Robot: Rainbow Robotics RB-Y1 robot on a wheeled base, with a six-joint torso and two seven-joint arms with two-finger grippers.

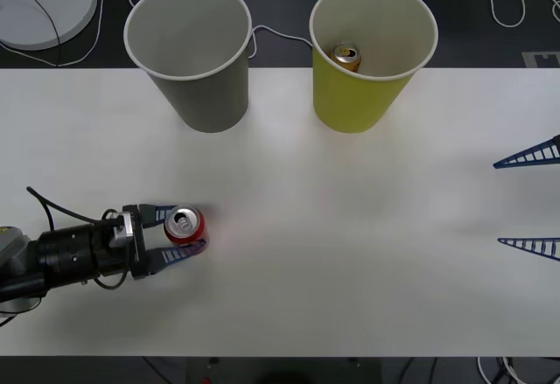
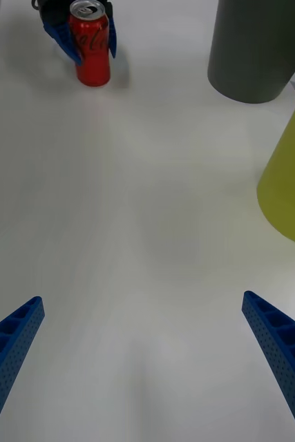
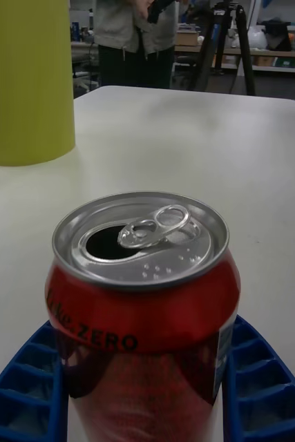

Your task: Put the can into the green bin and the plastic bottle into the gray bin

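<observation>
The can [image 1: 185, 225] stands upright on the white table [image 1: 350, 253], toward the robot's left, clasped between the blue fingers of the left gripper [image 1: 181, 230]. Its red side reads "ZERO" in black, and its opened silver top shows the pull tab. The right gripper [image 1: 529, 198] hovers spread wide at the table's right edge. At the far edge stand the gray bin [image 1: 191, 52] and the green bin [image 1: 371, 56], which holds a gold-orange can [image 1: 346, 56].

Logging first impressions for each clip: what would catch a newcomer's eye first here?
The red can stands upright near the table's left front, with the left gripper closed around it. At the far edge the gray bin stands beside the green bin, which already holds a gold can. The right gripper waits open at the right.
</observation>
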